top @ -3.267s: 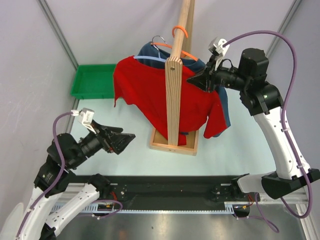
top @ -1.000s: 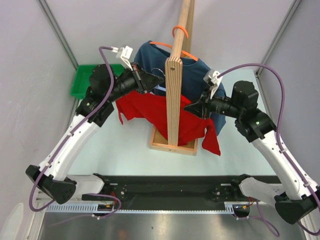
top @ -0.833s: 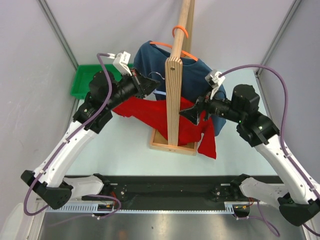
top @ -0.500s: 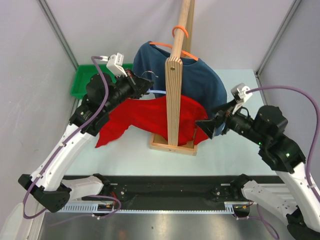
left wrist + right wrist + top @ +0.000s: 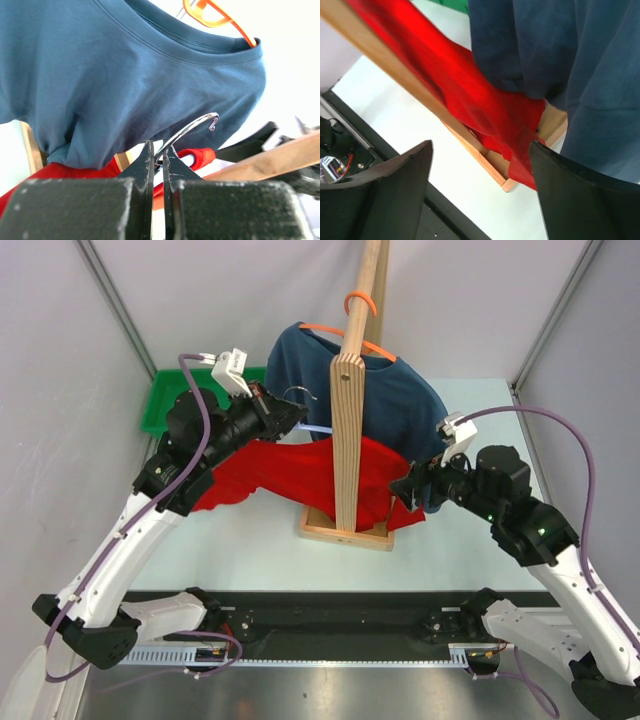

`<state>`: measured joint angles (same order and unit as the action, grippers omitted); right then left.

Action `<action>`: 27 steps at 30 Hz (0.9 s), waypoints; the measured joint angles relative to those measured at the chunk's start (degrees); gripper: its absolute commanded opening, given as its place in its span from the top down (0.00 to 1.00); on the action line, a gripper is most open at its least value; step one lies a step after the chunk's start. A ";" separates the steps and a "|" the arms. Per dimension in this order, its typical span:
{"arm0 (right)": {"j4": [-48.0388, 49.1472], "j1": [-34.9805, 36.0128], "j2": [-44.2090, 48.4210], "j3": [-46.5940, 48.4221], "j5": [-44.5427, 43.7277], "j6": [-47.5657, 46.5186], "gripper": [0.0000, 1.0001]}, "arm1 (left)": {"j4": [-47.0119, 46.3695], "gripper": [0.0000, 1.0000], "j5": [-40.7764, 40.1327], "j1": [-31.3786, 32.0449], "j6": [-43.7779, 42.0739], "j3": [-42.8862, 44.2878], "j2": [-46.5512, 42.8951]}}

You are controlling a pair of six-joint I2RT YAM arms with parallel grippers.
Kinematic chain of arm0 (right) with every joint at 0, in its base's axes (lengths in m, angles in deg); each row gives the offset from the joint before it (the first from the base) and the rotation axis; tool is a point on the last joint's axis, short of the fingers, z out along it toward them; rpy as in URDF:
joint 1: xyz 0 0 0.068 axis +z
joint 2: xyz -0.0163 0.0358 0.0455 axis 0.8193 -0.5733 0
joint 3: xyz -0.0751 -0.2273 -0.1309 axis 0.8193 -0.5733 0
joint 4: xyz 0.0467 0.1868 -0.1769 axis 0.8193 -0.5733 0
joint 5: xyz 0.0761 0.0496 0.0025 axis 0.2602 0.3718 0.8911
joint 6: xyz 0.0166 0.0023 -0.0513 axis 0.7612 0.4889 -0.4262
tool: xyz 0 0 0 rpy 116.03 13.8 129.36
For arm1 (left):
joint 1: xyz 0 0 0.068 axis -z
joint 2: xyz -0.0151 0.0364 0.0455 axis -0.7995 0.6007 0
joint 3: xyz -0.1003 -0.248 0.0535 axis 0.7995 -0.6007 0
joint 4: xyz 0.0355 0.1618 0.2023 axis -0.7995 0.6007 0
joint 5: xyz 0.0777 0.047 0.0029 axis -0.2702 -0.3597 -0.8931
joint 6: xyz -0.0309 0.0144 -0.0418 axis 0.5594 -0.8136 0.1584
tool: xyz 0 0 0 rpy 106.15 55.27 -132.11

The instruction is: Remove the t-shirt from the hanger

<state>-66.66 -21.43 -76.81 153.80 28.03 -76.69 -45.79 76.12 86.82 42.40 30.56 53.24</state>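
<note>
Pinching the steel hook (image 5: 192, 127) low on its shank, the left gripper (image 5: 157, 165) has its two fingers drawn almost together, with only the wire between them. The hook's curled tip rises free above the fingers. The hanger (image 5: 318, 427) below the hook is mostly hidden. A pale stub shows at the fingertips in the left wrist view, and a thin light bar shows in the overhead view. The rest lies under the red t-shirt (image 5: 290, 465). Whether the collar is on the hanger or off it cannot be made out.

The red t-shirt hangs in a loose sag from the left gripper, passes behind the wooden post (image 5: 345, 440) and runs down toward the wooden base (image 5: 345, 532). The post cuts it in two in the overhead view. Its far hem ends just beside the right gripper (image 5: 480, 145).

That gripper's fingers (image 5: 395, 195) are spread wide with nothing between them. The right wrist view shows red cloth, the blurred post and a corner of the base ahead of them. From above, I cannot tell whether a fingertip brushes the hem.

Behind the red shirt, a blue t-shirt (image 5: 400, 410) hangs on an orange hanger (image 5: 238, 29) hooked over the post. Its lower edge is covered by the red cloth and the right arm. A green tray (image 5: 165, 405) sits at the far left of the table (image 5: 240, 550), partly hidden behind the left arm.
</note>
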 measured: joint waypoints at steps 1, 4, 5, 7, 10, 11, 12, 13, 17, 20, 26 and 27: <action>0.48 0.00 -0.04 -1.07 -0.20 -0.02 0.26 | 0.00 1.00 0.55 0.00 0.02 0.00 -0.02; 1.57 0.00 0.02 -3.93 -1.33 -0.02 0.39 | -0.07 1.00 1.79 0.00 0.13 0.00 -0.04; 2.43 0.00 0.24 -5.09 -1.70 0.15 0.42 | -0.11 1.00 2.10 0.00 0.20 0.00 -0.04; 3.65 -0.07 0.66 -6.84 -2.16 0.44 0.47 | -0.26 1.00 2.75 0.00 0.42 0.00 -0.04; 5.66 -0.07 1.66 -9.03 -2.64 1.22 0.63 | -0.59 1.00 3.41 0.00 0.55 0.00 -0.04; 6.14 -0.07 1.90 -9.35 -2.71 1.25 0.66 | -0.70 0.99 3.54 0.00 0.55 0.00 -0.02; 6.78 -0.07 2.12 -9.68 -2.86 1.44 0.68 | -0.85 1.00 3.63 0.00 0.55 0.00 -0.04; 6.95 -0.15 2.32 -9.77 -3.02 1.64 0.75 | -1.05 1.00 3.67 0.00 0.55 0.00 -0.04; 7.28 -0.42 2.69 -9.86 -4.17 2.10 1.00 | -1.70 1.00 3.48 -0.11 0.55 0.00 -0.04; 8.17 -0.39 3.26 -10.56 -5.46 2.75 1.00 | -2.01 1.00 2.86 -0.11 0.61 -0.02 -0.02; 9.53 -0.37 3.63 -10.84 -8.85 6.49 1.00 | -3.89 1.00 1.86 -0.11 1.60 -1.62 -0.17; 9.16 -0.37 3.61 -10.51 -9.62 7.58 1.00 | -4.48 1.00 1.42 -0.11 1.90 -2.23 -0.26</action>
<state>-57.50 -21.81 -73.21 143.28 18.41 -69.10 -50.27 77.54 86.71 44.30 28.34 52.98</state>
